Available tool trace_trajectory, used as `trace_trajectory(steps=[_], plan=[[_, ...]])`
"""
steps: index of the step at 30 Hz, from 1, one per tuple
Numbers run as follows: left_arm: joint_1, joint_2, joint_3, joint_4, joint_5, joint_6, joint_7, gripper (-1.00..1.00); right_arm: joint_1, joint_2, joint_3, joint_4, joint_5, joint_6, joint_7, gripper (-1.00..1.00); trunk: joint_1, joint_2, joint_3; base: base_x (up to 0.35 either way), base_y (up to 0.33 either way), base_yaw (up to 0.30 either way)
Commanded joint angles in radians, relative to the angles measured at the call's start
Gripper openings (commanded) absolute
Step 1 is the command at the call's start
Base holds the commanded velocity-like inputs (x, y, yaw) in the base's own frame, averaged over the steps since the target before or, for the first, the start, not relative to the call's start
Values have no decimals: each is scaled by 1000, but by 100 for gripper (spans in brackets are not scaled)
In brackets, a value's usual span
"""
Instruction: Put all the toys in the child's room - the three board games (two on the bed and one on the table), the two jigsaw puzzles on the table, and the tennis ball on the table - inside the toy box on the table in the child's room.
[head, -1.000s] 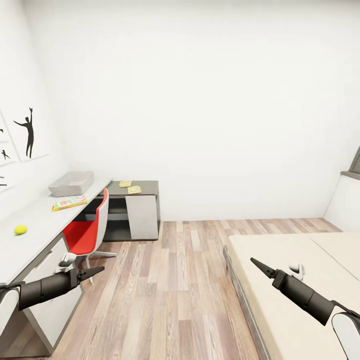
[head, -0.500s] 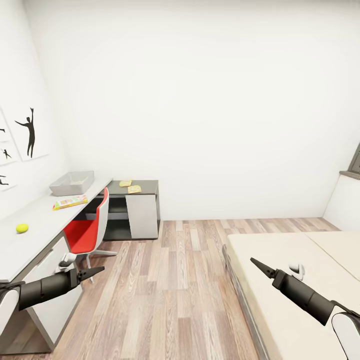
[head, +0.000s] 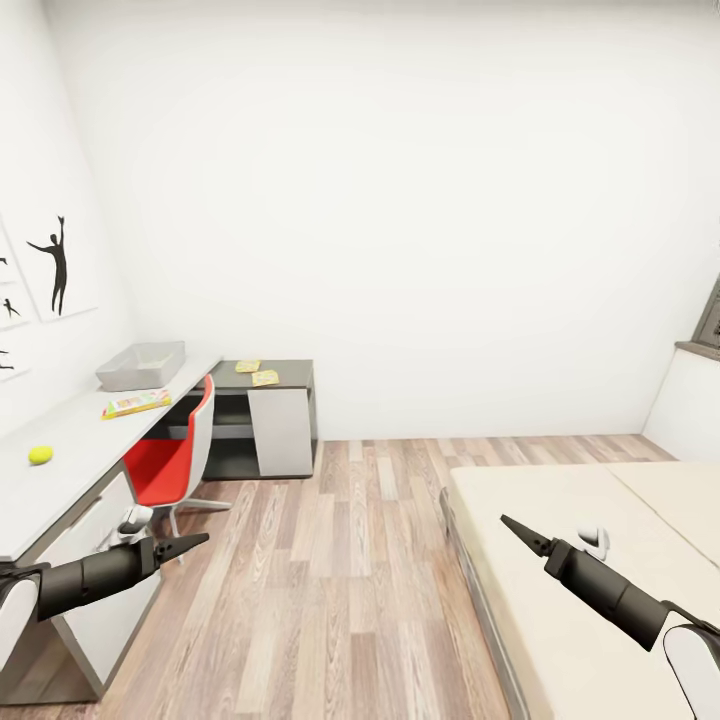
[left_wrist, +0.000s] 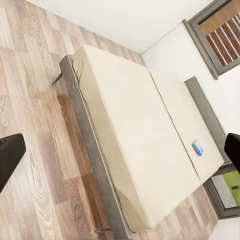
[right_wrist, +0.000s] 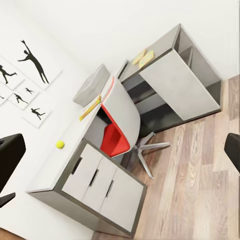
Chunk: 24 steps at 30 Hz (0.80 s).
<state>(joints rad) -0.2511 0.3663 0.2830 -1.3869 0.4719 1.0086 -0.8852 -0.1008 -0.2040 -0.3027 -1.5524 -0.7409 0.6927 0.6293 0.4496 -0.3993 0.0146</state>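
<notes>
In the head view the table (head: 75, 440) runs along the left wall. On it stand the pale grey toy box (head: 142, 365), a yellow-green-red board game (head: 136, 403) and the tennis ball (head: 40, 455). Two jigsaw puzzles (head: 248, 366) (head: 265, 377) lie on its dark lower wing. The bed (head: 590, 520) is at the right. In the left wrist view a small blue board game (left_wrist: 198, 147) lies near the bed's far end. My left gripper (head: 185, 545) and right gripper (head: 520, 532) hang open and empty, far from every toy. The right wrist view shows the toy box (right_wrist: 92, 85) and tennis ball (right_wrist: 60, 144).
A red-and-white swivel chair (head: 172, 462) is tucked at the table. Wood-plank floor (head: 340, 560) lies between table and bed. Black silhouette prints (head: 55, 262) hang on the left wall. A window frame (head: 708, 330) is at the far right.
The whole view has shifted a little, with the table sliding left and the bed showing more; the camera moved. Both arms hold the same pose, with both grippers still empty.
</notes>
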Motion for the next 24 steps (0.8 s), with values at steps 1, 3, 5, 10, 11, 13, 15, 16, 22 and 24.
trace_trajectory(steps=[1, 3, 5, 10, 11, 13, 15, 16, 22, 24], plan=[[0, 0, 1, 0, -2, 4, -5, 100, 0, 0, -1, 0, -5, 7, 1, 100, 0, -1, 0, -6, -243, 0], [0, 0, 1, 0, -2, 4, -5, 100, 0, 0, -1, 0, -5, 7, 1, 100, 0, -1, 0, -3, -267, 0], [0, 0, 1, -1, -2, 4, -5, 100, 0, 1, -1, 0, -5, 6, 1, 100, 0, -1, 0, -2, -281, 0], [0, 0, 1, -1, -2, 4, -5, 100, 0, 1, -1, 0, -5, 5, 1, 100, 0, -1, 0, -1, -293, 0], [0, 0, 1, 0, -2, 4, -5, 100, 0, 1, -1, 0, -5, 5, 1, 100, 0, -1, 0, 0, -298, 0], [0, 0, 1, 0, -2, 4, -5, 100, 0, 1, -1, 0, -5, 5, 1, 100, 0, -1, 0, 0, -298, 0], [0, 0, 1, -1, -2, 4, -5, 100, 0, 1, -1, 0, -5, 4, 1, 100, 0, -1, 0, 0, -299, 0], [0, 0, 1, -1, -2, 4, -5, 100, 0, 1, -1, 0, -5, 4, 1, 100, 0, -1, 0, 0, -299, 0], [-1, 0, 2, 0, -3, 4, -16, 100, 0, 4, 11, -2, -6, 6, 2, 100, 0, -1, 0, 0, -200, 0], [-1, -2, 2, 0, -3, 4, -25, 100, 0, 5, 17, -2, -5, 6, 2, 100, 0, -1, 0, 0, 0, 0]])
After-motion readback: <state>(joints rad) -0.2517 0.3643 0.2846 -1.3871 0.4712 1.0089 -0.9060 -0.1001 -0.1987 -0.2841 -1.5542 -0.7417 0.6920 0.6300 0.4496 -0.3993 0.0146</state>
